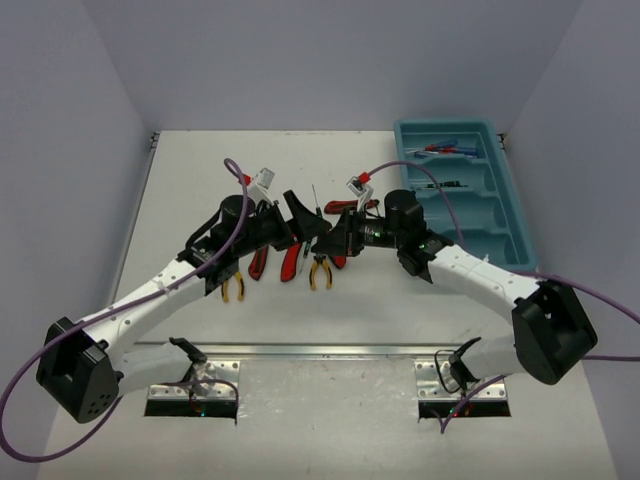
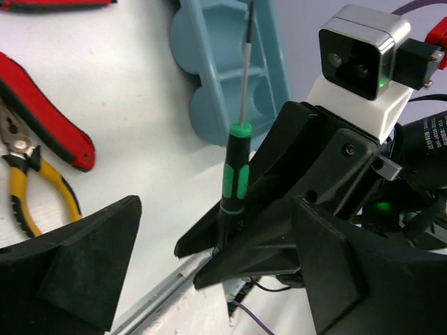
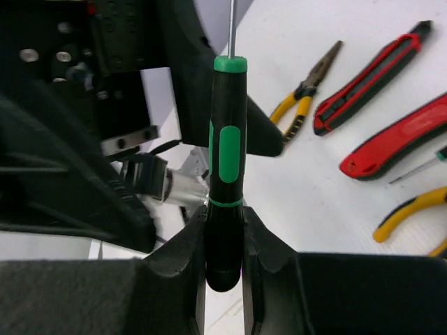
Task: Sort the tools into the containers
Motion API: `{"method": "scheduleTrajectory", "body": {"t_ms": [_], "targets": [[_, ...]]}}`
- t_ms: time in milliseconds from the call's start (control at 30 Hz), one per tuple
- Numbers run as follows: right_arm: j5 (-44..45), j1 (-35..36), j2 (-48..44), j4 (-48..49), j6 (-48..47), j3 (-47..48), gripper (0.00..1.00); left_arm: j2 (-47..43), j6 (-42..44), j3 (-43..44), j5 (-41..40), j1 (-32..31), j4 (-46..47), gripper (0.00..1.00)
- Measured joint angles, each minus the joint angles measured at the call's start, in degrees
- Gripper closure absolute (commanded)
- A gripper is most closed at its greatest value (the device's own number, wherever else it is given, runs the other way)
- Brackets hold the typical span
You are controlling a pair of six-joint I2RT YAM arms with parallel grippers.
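Over table (image 1: 200, 180), screwdriver (image 3: 227, 153) within right gripper (image 3: 225, 234)

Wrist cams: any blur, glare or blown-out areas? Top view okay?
Left wrist: black-green screwdriver is sharp, the camera's own near fingers are dark and featureless, the white table is bright with little texture. Right wrist: the screwdriver is crisp, the left arm behind it is dark and soft, the pliers are clear. Top external: even light, soft shadows, no glare.
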Motion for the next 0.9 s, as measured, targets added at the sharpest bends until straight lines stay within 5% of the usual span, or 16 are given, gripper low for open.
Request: {"method": "scheduleTrajectory", "body": {"t_ms": [200, 433, 633, 900], "targets": [[6.51, -5.98, -0.22, -5.90, 1.19, -0.02, 1.00, -1.04, 4.05, 10.97, -15.30, -0.85, -17.03, 0.00], [15.84, -27.15, 0.81, -13.00, 6.39, -0.83, 1.00, -7.45, 8.08, 19.72, -37.89, -0.83, -33.38, 0.00], [26.74, -40.92, 10.30, -17.59, 14.96, 9.48, 1.00, -11.75, 11.84, 16.46, -44.33, -0.83, -40.01, 0.00], [39.80, -43.91, 22.77, -24.38, 27.93, 25.90, 1.00, -11.16, 14.82, 13.32, -45.31, -0.83, -43.77, 0.00]]}}
